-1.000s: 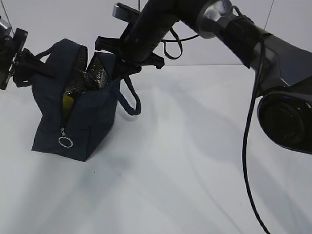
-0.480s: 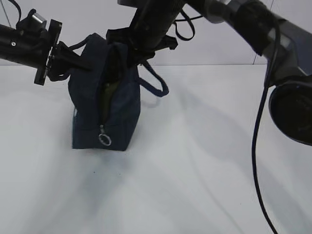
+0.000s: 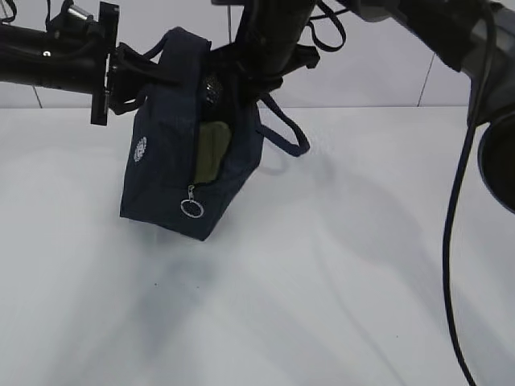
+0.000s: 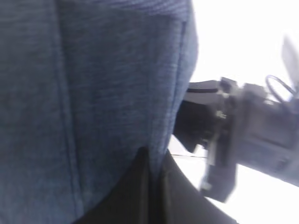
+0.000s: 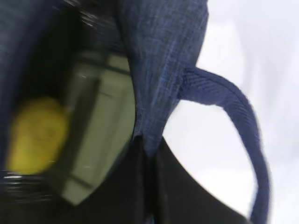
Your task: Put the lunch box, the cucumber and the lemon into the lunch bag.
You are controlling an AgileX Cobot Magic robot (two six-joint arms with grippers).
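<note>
The navy lunch bag [image 3: 165,173] hangs tilted between both grippers, its lower edge near the table. My left gripper [image 3: 153,68] is shut on the bag's left top edge; in the left wrist view its jaws pinch the fabric [image 4: 154,158]. My right gripper [image 3: 241,76] is shut on the right top edge, seen pinched in the right wrist view [image 5: 149,144]. The bag's zipper is open, ring pull [image 3: 191,208] hanging. The sage-green lunch box [image 3: 212,149] shows inside, also in the right wrist view [image 5: 96,126]. The yellow lemon [image 5: 37,133] lies beside it. The cucumber is hidden.
A loose bag handle [image 3: 286,133] hangs to the right of the bag. The white table [image 3: 338,273] spreads below and to the right. The right arm's black cable [image 3: 455,241] hangs along the right side.
Both grippers have carried the bag up and to the right, and it has turned slightly. The lunch box lid now shows through the gap instead of the silver lining.
</note>
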